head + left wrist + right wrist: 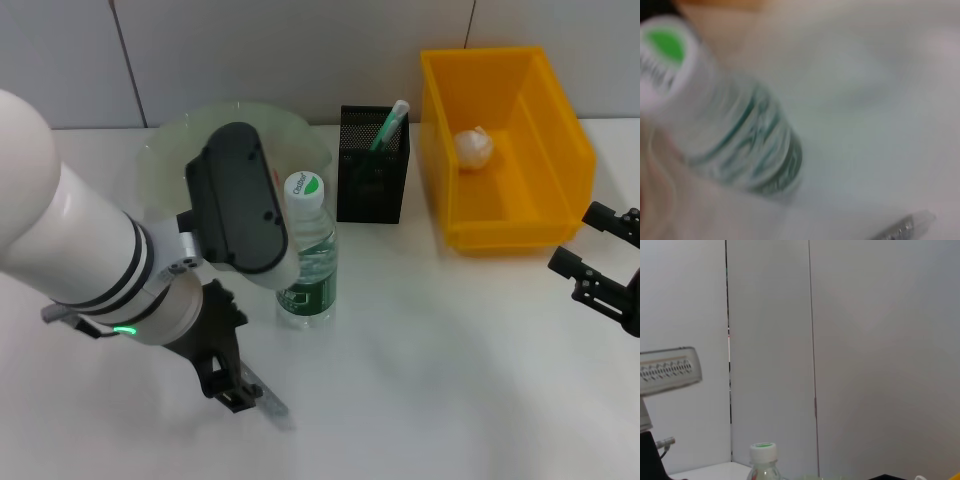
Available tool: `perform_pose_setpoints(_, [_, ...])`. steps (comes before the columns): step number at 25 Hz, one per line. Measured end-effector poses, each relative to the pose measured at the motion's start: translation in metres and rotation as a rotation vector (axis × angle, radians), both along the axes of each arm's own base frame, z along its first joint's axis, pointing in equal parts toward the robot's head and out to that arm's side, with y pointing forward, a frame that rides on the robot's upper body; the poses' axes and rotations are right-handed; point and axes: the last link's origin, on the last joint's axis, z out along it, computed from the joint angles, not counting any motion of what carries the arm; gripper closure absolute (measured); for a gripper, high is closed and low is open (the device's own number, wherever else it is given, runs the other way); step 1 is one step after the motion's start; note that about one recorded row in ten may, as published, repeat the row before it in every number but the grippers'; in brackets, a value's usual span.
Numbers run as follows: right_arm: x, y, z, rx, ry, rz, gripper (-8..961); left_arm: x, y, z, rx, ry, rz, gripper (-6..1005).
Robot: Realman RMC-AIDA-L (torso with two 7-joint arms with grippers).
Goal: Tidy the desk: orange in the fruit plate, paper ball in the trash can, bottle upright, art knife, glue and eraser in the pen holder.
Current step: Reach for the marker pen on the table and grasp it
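The water bottle (310,250) stands upright on the white desk (430,370) (grey panelled wall behind), just beyond the left gripper (245,390), whose opening I cannot tell. The right gripper (600,275), parked open, rests beside the yellow bin (505,145).

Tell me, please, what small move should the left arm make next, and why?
Probably lower the left gripper onto the art knife and close. The knife lies on the desk at its fingertips, the bottle already stands upright, and the pen holder awaits it.
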Motion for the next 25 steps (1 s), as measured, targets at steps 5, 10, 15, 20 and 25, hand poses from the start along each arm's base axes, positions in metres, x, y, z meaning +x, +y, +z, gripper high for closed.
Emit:
perform_pose_setpoints(5, [0.0,0.0,0.0,0.008,0.007,-0.006,245,0.01,0.001,0.001,-0.057,0.02,-0.149,174])
perform_pose_setpoints(10, [0.001,0.0,0.001,0.012,0.011,-0.013,245,0.01,-0.001,-0.003,-0.141,0.071,-0.27,174])
perform_pose_setpoints(15, [0.002,0.0,0.003,0.023,0.019,-0.024,245,0.007,-0.003,-0.006,-0.193,0.101,-0.322,174])
perform_pose_setpoints(20, [0.004,-0.003,0.003,0.024,0.024,-0.032,245,0.003,-0.004,-0.008,-0.249,0.131,-0.377,174])
perform_pose_setpoints(25, [0.005,-0.007,0.002,0.009,0.033,-0.04,244,0.001,-0.003,-0.008,-0.288,0.163,-0.452,174])
